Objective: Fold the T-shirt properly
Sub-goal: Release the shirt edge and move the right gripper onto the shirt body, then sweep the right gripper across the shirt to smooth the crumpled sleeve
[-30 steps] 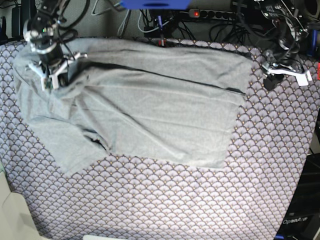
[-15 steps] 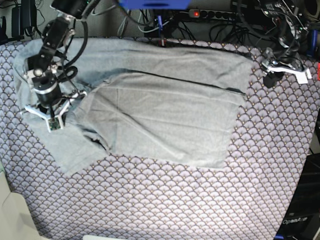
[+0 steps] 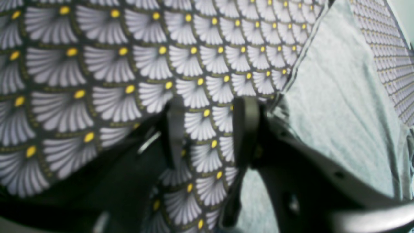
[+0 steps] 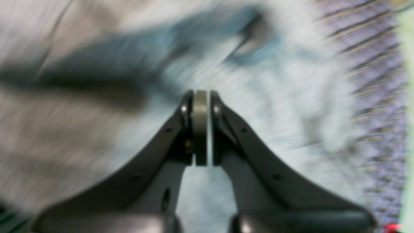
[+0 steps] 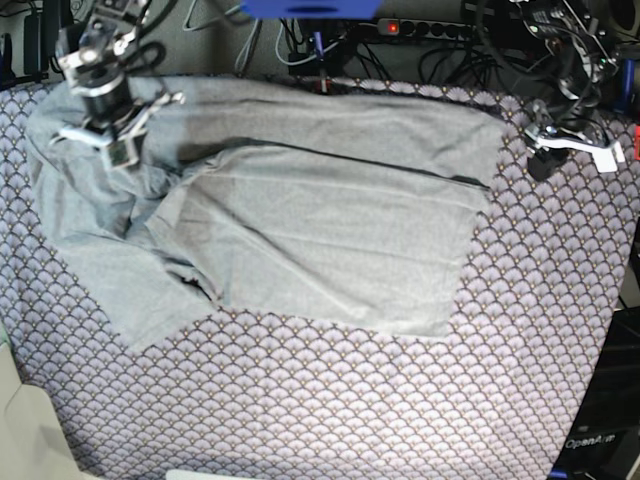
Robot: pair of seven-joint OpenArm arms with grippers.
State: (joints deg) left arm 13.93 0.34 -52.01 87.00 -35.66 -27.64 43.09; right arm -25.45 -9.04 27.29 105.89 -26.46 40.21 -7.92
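The light grey T-shirt (image 5: 330, 210) lies spread over the far half of the table, its upper layer folded along a long diagonal crease and its left side bunched. My right gripper (image 5: 112, 140) hovers over the shirt's far-left corner. The right wrist view is blurred by motion, but it shows the right gripper (image 4: 201, 97) shut above grey T-shirt (image 4: 275, 97) fabric, with no cloth visible between the pads. My left gripper (image 5: 545, 155) sits off the shirt's far-right corner. Seen from the left wrist, the gripper (image 3: 210, 110) is open and empty over the patterned cloth, beside the T-shirt (image 3: 339, 106) edge.
A purple-grey scallop-patterned cloth (image 5: 330, 400) covers the whole table. Cables and a power strip (image 5: 420, 28) run along the back edge, and a blue object (image 5: 310, 8) hangs at the top. A pale object (image 5: 25, 430) sits at the front-left corner.
My right gripper dipped toward the front left over the shirt, then came back up to the far-left corner. The shirt's left side is now more bunched. The left arm stayed put.
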